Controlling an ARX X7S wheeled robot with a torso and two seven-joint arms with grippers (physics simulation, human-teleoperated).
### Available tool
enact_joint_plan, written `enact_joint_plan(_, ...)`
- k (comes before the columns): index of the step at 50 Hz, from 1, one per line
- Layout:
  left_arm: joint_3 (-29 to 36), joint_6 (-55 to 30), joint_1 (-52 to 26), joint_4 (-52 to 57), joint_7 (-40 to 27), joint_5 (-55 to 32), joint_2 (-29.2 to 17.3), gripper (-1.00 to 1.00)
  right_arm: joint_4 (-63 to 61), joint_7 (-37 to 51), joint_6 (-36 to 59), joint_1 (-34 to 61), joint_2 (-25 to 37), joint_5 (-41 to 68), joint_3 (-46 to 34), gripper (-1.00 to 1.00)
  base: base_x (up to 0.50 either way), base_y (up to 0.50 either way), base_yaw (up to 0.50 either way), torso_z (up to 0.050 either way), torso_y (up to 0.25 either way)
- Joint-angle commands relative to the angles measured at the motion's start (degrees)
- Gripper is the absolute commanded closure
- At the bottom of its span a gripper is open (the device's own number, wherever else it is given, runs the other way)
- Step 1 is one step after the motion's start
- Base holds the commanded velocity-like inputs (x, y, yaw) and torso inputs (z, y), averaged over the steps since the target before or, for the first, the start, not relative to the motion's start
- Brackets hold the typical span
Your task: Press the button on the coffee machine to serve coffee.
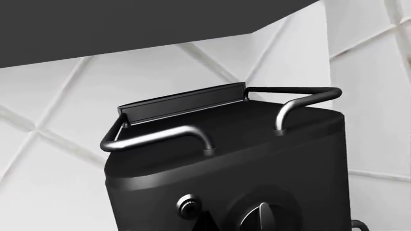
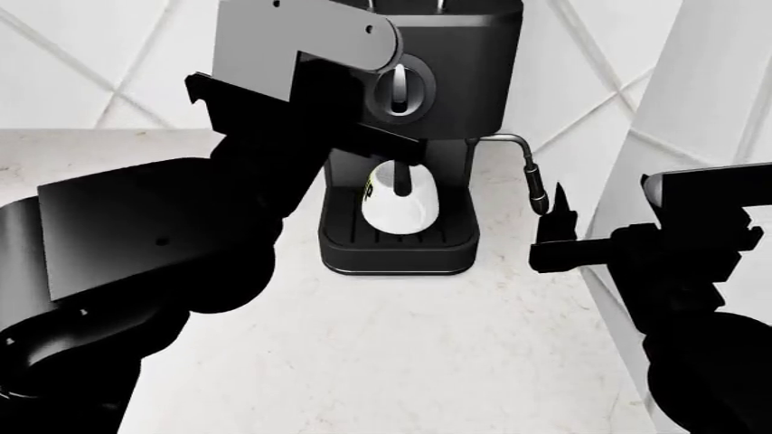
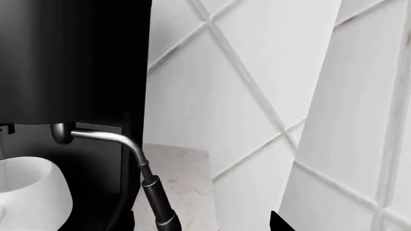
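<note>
The black coffee machine [image 2: 465,54] stands at the back of the counter, with its round dial [image 2: 402,90] facing me. In the left wrist view the machine [image 1: 257,144] takes up the lower middle, with a small round button [image 1: 188,206] beside the dial [image 1: 263,216]. My left gripper [image 1: 207,222] shows as one dark pointed tip, shut, right beside that button. In the head view my left wrist [image 2: 302,54] hides it. My right gripper [image 2: 555,217] is open and empty next to the steam wand [image 2: 531,181]. The wand also shows in the right wrist view [image 3: 151,187].
A white cup [image 2: 399,194] stands on the slotted drip tray [image 2: 399,249] under the spout. The pale marble counter [image 2: 410,353] lies in front. A white panel [image 2: 688,99] rises at the right. A dark overhead block [image 1: 128,24] hangs above the machine.
</note>
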Motion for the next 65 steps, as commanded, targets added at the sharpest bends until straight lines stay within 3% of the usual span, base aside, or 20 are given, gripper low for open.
enact_joint_plan(1, -1.12, -1.76, -0.37, 2.13, -2.40, -2.22, -0.90, 1.00, 0.24, 0.18, -0.36, -0.07, 0.01, 0.12, -0.17, -1.00, 0.00, 0.00, 0.00, 0.000, 0.000)
enact_joint_plan(34, -7.78, 0.88, 6.70, 3.64, -3.32, -2.70, -11.43, 1.00, -0.17, 1.09, -0.19, -0.35, 0.17, 0.98, 0.34, -1.00, 0.00, 0.00, 0.00, 0.000, 0.000)
enact_joint_plan(35, -7.82, 0.93, 6.83, 3.55, -3.41, -2.76, -11.37, -1.00, -0.22, 1.11, -0.18, -0.30, 0.14, 1.04, 0.41, -1.00, 0.00, 0.00, 0.00, 0.000, 0.000)
enact_joint_plan(58, -8.56, 2.82, 11.17, 3.79, -2.94, -1.39, -14.75, -1.00, -0.06, 1.57, -0.66, -0.81, 0.21, 1.37, 0.36, -1.00, 0.00, 0.00, 0.00, 0.000, 0.000)
enact_joint_plan(62, -4.26, 7.83, 14.35, 5.04, 0.61, 7.21, -17.10, -1.00, -0.09, 1.60, -0.84, -0.98, 0.26, 1.45, 0.47, -1.00, 0.00, 0.00, 0.00, 0.000, 0.000)
enact_joint_plan(65, -5.77, 8.79, 16.88, 2.98, 1.22, 5.90, -17.40, -1.00, -0.08, 1.59, -1.05, -1.33, 0.38, 1.48, 0.63, -1.00, 0.00, 0.00, 0.00, 0.000, 0.000)
